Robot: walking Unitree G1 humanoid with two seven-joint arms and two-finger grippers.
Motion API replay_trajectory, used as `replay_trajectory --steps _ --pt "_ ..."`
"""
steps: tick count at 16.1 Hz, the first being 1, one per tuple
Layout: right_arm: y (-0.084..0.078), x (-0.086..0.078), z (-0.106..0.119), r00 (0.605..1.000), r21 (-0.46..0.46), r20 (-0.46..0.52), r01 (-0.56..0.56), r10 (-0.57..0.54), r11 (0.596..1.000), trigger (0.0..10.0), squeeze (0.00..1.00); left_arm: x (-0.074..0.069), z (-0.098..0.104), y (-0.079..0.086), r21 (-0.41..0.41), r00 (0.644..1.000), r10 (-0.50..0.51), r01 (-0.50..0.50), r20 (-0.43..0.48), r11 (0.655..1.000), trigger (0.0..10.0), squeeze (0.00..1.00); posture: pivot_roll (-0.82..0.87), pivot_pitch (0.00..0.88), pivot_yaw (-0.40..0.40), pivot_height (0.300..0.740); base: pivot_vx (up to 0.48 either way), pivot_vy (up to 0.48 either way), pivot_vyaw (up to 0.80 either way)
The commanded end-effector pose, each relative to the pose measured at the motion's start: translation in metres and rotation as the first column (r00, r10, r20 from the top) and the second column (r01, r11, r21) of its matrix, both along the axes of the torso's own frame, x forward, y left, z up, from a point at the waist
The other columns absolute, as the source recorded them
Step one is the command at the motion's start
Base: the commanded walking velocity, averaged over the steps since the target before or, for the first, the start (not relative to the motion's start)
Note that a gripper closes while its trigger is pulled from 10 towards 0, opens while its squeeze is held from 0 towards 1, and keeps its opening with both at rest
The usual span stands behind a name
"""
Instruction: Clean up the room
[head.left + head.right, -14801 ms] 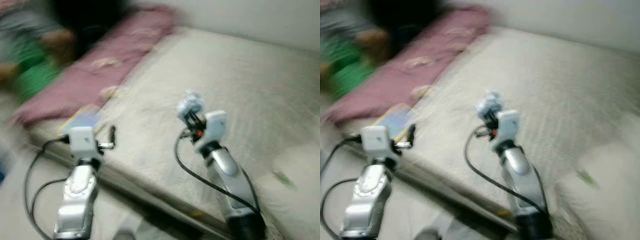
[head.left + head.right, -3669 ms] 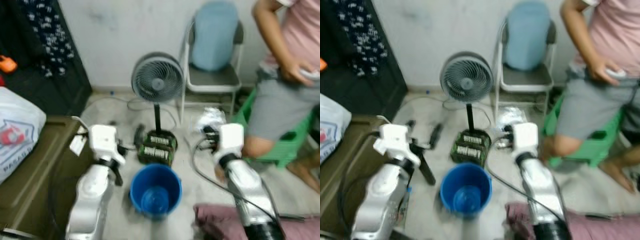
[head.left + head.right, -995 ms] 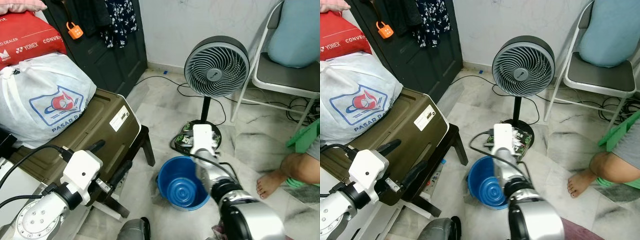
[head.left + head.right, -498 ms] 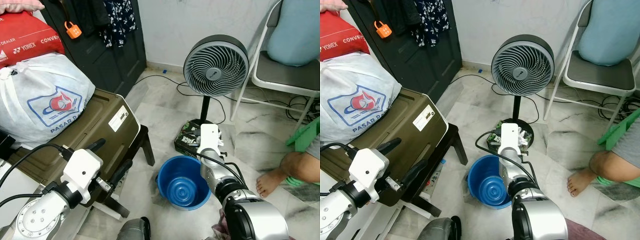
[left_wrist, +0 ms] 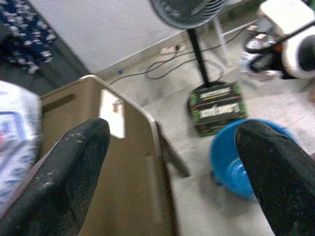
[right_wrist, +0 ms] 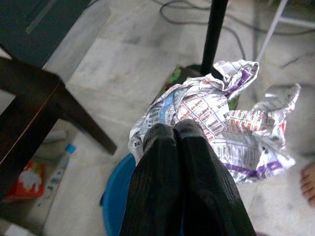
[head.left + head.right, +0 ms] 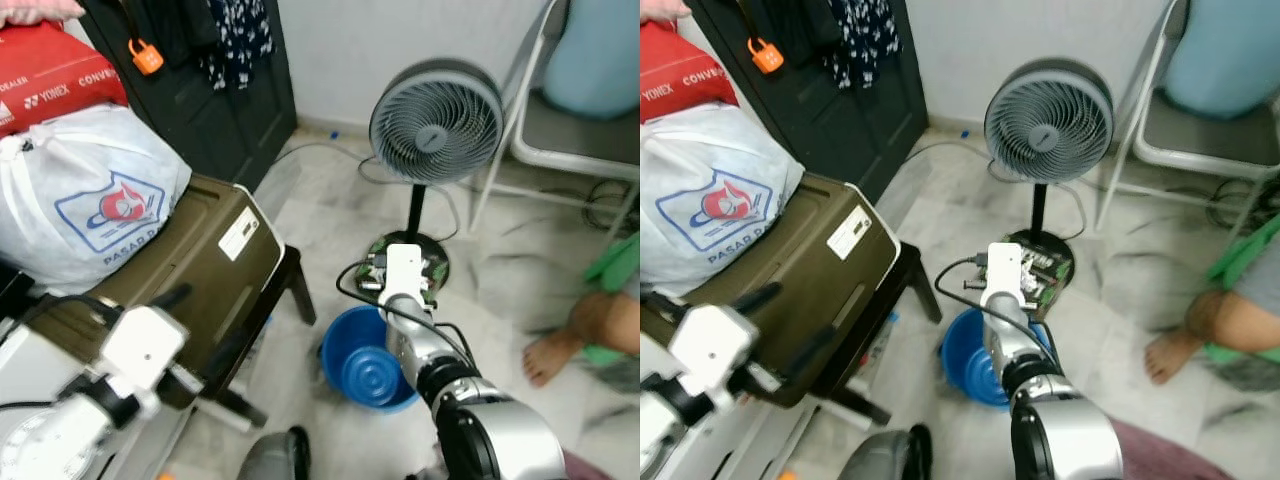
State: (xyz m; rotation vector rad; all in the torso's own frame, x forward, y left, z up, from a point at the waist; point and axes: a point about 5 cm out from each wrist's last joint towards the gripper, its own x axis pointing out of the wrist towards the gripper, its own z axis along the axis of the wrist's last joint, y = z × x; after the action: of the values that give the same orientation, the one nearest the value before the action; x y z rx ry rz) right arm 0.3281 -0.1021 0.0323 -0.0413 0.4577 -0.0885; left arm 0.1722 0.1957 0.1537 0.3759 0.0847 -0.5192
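While the right arm reached forward and down over the floor, its pincer [image 6: 178, 133] was clenched on a crumpled newspaper [image 6: 224, 130], the two black fingers [image 6: 157, 167] pressed together with the paper bunched at their tips. The wad had no clear long axis; in the right wrist view it spread out past the fingertips, away from the wrist, its loose printed edges flaring toward the fan pole [image 6: 212, 32]. It hung beyond the far rim of the blue bucket [image 7: 362, 362], which stood on the marble floor [image 7: 500, 290] just before the fan [image 7: 436, 112] base, where a green box [image 5: 217, 105] lay. The right forearm [image 7: 415, 335] ran from the camera out over the bucket, wrist casing uppermost.

The left arm was held up at the robot's left, its pincer [image 5: 172, 167] released, fingers wide apart, aimed across the olive trunk [image 7: 190, 265] toward the bucket. A white bag [image 7: 85, 195] sat on the trunk, and a person's bare foot [image 7: 550, 352] rested on the floor at the right, near a chair [image 7: 570, 130].
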Motion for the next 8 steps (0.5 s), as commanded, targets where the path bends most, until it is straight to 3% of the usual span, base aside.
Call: replay_trajectory --steps 1,5,8 --pt "0.008 -0.003 -0.002 1.0 0.014 -0.007 -0.003 0.003 1.0 10.0 0.0 0.002 0.012 0.004 0.015 0.999 0.005 -0.005 0.032 1.0 10.0 0.0 0.33 0.189 0.175 0.74 0.0 0.0 0.0" --pt "0.016 -0.006 -0.003 1.0 0.04 -0.006 0.03 -0.03 0.999 10.0 0.0 0.005 0.024 0.001 0.016 0.998 -0.042 0.041 0.037 0.999 10.0 0.0 0.35 0.209 0.243 0.74 0.0 0.0 0.0" --pt "0.011 -0.007 -0.004 0.997 0.041 -0.007 0.082 -0.081 0.996 10.0 0.04 0.006 0.026 0.005 0.032 0.997 -0.069 0.069 0.015 0.997 10.0 0.0 0.34 0.205 0.274 0.74 0.0 0.0 0.0"
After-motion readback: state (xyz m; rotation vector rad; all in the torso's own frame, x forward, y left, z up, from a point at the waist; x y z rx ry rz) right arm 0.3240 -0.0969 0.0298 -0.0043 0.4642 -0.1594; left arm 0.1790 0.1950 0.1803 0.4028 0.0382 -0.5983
